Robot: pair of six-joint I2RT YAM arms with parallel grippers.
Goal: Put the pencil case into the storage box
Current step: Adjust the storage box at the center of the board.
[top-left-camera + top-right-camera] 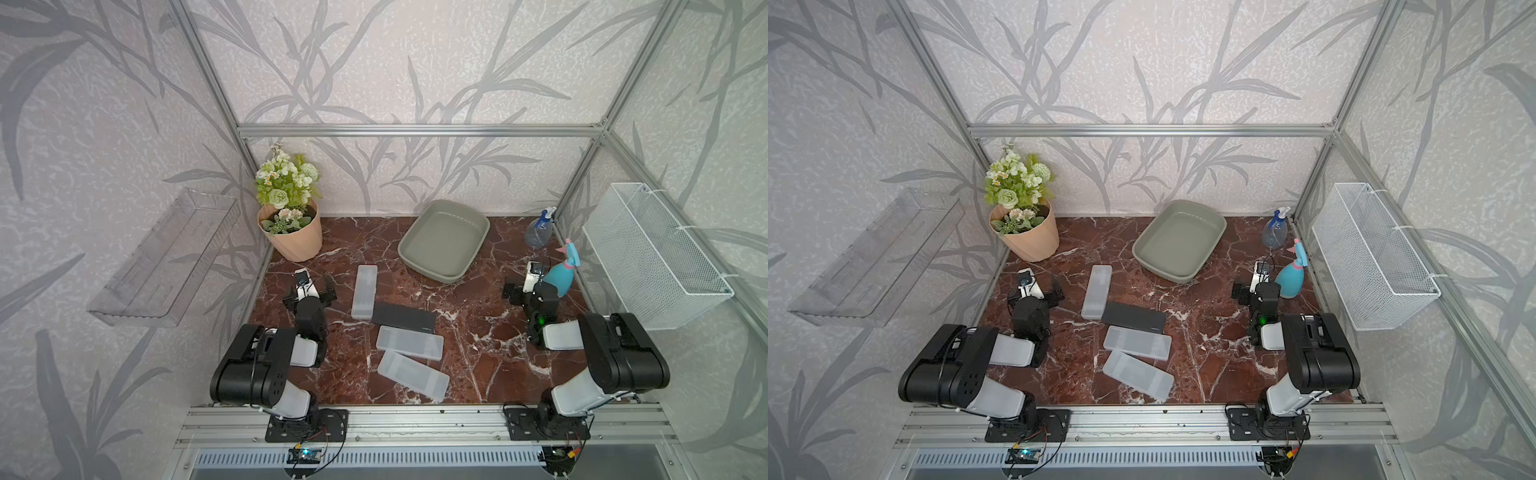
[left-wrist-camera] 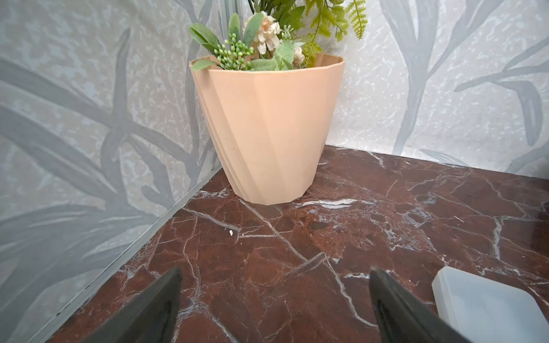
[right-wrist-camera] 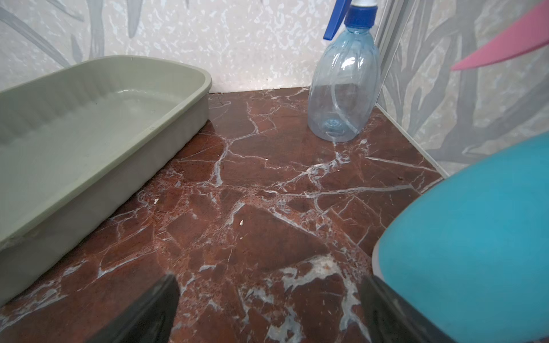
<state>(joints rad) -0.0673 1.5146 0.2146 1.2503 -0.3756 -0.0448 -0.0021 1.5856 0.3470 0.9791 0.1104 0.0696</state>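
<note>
The storage box [image 1: 444,239] [image 1: 1179,239] is a shallow grey-green tub at the back of the marble table, empty; its long wall shows in the right wrist view [image 3: 89,118]. Mid-table lie three frosted white pencil cases [image 1: 364,291] [image 1: 409,343] [image 1: 413,376] and a black one [image 1: 404,318]. My left gripper [image 1: 309,291] [image 2: 274,271] hovers open left of the cases, facing the flower pot, with a frosted case's corner [image 2: 487,303] beside one finger. Over bare marble, right of the tub's near end, my right gripper [image 1: 525,289] [image 3: 267,279] is open and holds nothing.
A peach flower pot [image 1: 293,237] stands at the back left. A clear spray bottle [image 1: 539,230] stands back right, and a teal one [image 1: 559,276] [image 3: 475,237] sits tight beside my right gripper. A clear tray [image 1: 166,257] and a white wire basket [image 1: 652,257] hang on the side walls.
</note>
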